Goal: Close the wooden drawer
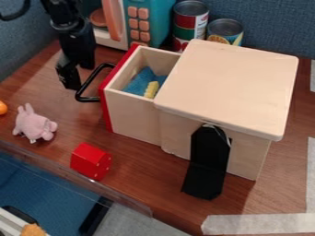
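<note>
From where I stand, the drawer [132,115] juts well out of the left side of the wooden box [234,83], its walls plain pale wood, its front panel [106,103] bright red, with a bent black handle [88,99] sticking out. A blue piece [138,82] and a bumpy yellow one [151,90] lie inside. The robot's black hand [79,77] hangs off to the box's left, near that handle, fingers standing apart with nothing between them. Behind the box are two cans: one [187,23] wears a red, green and white label, the other [225,31] a multicoloured one, both with print too small for me to make out. The teal toy microwave [154,18], behind the box and to its left, has orange-pink buttons
</note>
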{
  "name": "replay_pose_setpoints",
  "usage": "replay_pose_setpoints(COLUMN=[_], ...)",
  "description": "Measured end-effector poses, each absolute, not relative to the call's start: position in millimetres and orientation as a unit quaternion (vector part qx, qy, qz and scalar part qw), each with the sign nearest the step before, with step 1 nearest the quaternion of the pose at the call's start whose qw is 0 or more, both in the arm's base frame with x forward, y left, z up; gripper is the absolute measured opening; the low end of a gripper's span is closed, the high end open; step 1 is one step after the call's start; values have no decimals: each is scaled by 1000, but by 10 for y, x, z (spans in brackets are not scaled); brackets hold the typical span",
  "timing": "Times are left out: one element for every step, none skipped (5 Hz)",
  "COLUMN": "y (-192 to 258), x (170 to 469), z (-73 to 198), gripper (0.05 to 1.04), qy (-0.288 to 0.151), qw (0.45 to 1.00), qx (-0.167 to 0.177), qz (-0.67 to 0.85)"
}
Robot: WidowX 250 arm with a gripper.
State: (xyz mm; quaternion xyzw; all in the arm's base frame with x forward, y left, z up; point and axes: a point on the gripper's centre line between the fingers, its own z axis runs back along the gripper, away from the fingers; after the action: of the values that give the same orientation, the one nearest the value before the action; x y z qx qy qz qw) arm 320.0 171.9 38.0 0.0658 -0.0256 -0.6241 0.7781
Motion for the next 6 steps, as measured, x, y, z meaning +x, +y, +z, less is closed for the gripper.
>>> replay_pose_setpoints(y=[1583,1483,1377,1237,1027,864], x=[3148,3156,3156,3179,3255,3295], z=[332,298,271,248,249,248], gripper=[1001,1001,1001,1001,1001,1001], qy=[-25,-25,-30,-31,-35,-37], qw=[778,780,781,786,785,784], qx=[53,48,36,28,26,21], qz=[-626,-623,-623,-617,-618,-620])
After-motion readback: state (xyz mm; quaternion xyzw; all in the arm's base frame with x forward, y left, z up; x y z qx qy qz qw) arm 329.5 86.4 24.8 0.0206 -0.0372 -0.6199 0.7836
